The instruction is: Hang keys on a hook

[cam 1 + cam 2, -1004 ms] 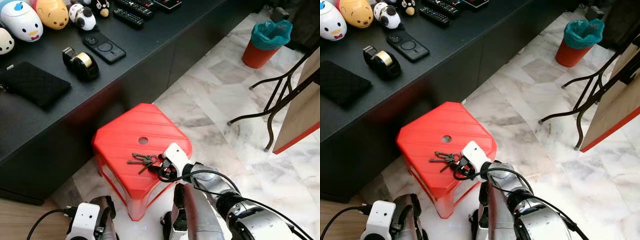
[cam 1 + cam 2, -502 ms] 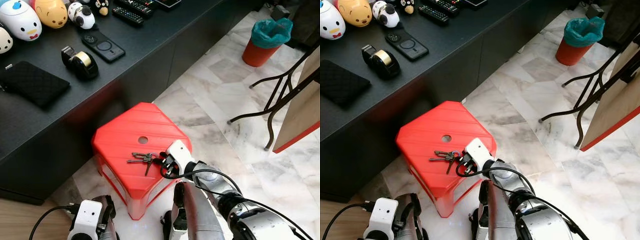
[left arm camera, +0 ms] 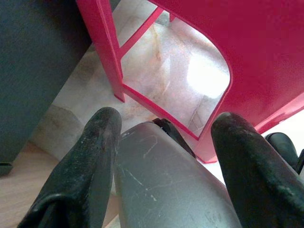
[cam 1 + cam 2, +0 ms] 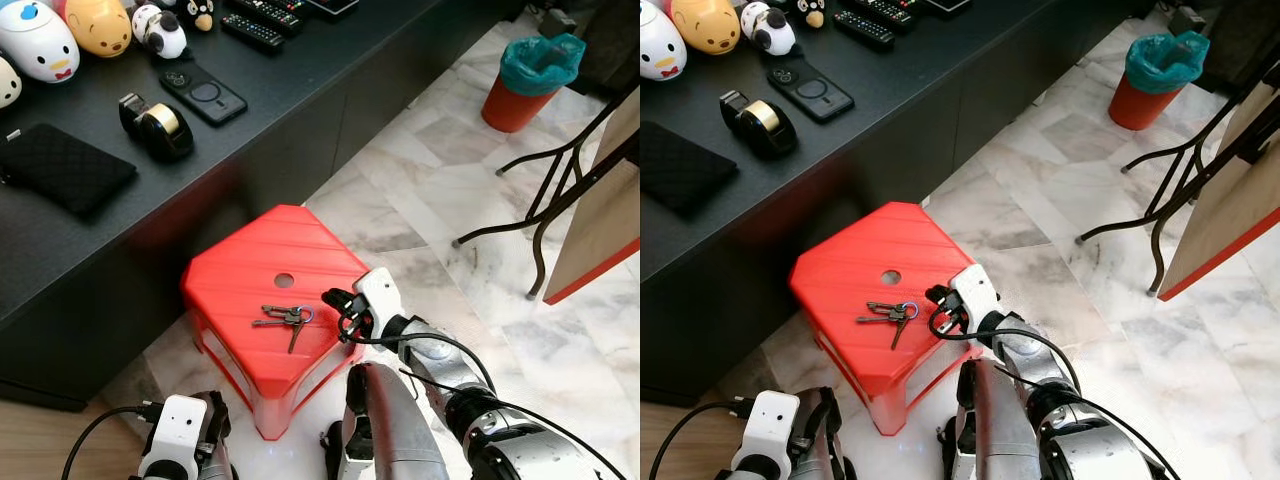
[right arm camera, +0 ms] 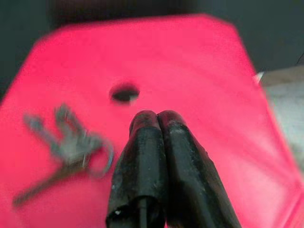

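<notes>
A: Right end effector [image 4: 333, 299] — state?
B: Fingers pressed together, clenched on nothing. In the right wrist view the two black fingers [image 5: 156, 156] meet tip to tip. It sits over the right edge of the red stool [image 4: 240, 270], just beside the keys but apart from them.

A: Left end effector [image 3: 166, 166]?
B: Released, fingers spread wide. It hangs low beside the stool's legs, idle, with the marble floor [image 4: 440, 200] beyond it.

A: Go down by size. Biggest thing?
B: The marble floor, then the black desk [image 4: 290, 90] running across the upper left. The stool stands on the floor just in front of the desk's front edge.

A: On the desk?
B: Toward its left edge, a black pouch [image 4: 62, 168]. Near it a tape dispenser [image 4: 155, 124], then a black phone [image 4: 207, 93] lying flat. At the back edge, round toy figures [image 4: 70, 30] and remote controls [image 4: 262, 28].

A: Elsewhere on the floor?
B: A red bin [image 4: 530, 80] with a green liner, far right, well apart from the stool. Black metal legs [image 4: 545, 190] and a tilted wooden board [image 4: 600, 210] with a red edge at the right.

A: The keys?
B: Keys [image 4: 285, 318] lie flat on the stool top, near its front right edge, below the small round hole [image 4: 284, 281]. Ring end points toward the right end effector. The keys are blurred in the wrist view.
</notes>
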Robot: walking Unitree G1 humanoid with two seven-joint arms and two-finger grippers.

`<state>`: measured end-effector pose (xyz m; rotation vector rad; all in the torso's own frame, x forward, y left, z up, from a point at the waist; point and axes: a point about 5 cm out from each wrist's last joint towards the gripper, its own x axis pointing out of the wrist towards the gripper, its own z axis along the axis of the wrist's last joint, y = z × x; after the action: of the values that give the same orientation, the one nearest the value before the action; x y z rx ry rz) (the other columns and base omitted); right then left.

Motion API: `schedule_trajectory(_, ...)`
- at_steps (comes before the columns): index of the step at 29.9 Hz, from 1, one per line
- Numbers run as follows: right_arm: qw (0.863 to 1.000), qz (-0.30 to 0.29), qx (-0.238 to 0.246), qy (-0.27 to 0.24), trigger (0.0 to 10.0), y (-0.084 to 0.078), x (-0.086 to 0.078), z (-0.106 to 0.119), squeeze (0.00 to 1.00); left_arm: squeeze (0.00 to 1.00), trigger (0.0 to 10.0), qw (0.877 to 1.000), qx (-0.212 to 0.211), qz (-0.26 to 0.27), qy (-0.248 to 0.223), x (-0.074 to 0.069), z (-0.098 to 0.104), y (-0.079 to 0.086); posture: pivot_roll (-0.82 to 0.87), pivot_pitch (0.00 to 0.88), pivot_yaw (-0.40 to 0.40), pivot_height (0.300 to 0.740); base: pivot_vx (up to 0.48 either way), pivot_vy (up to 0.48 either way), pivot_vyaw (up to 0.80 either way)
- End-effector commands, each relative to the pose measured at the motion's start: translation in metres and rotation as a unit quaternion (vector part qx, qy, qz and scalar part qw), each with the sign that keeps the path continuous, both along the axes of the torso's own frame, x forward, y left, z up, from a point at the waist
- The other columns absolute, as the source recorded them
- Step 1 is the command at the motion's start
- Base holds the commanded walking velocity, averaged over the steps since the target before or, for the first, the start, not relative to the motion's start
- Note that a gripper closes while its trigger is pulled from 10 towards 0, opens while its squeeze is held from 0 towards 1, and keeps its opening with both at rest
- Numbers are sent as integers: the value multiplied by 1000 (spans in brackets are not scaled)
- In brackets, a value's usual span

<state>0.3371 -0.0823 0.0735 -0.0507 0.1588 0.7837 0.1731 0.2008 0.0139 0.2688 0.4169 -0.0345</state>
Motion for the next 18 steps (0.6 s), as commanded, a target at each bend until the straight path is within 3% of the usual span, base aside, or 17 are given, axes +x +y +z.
schedule_trajectory(1,1000,-3,19,-8,10000,0,7,11,651,0,10000,1000,-3,-6,22,-8,-8,-3,122,269,-151,567,0,0,0)
schedule_trajectory(2,1000,-3,10,-6,10000,1,9,13,1000,0,10000,1000,-3,-6,22,-8,-8,-3,122,270,-154,567,0,0,0)
schedule_trajectory(3,1000,-3,10,-6,10000,1,9,13,1000,0,10000,1000,-3,-6,22,-8,-8,-3,122,270,-154,567,0,0,0)
schedule_trajectory(5,999,21,-48,-10,10000,10,12,15,1000,0,10000,1000,-3,-5,21,-9,-8,-3,123,271,-156,567,0,0,0)
schedule_trajectory(6,994,55,-89,-15,10000,22,13,18,1000,0,10000,1000,-2,-5,20,-9,-8,-3,130,277,-159,567,0,0,0)
schedule_trajectory(7,991,91,-99,-14,10000,34,12,23,1000,0,10000,1000,-1,-5,19,-10,-8,-3,134,276,-164,567,0,0,0)
schedule_trajectory(14,984,131,-121,7,10000,56,10,25,1000,0,10000,1000,0,2,14,-13,-4,-2,147,288,-176,567,0,0,0)
schedule_trajectory(18,980,141,-142,9,10000,60,7,21,1000,0,10000,1000,0,4,14,-15,-4,-2,143,293,-183,567,0,0,0)
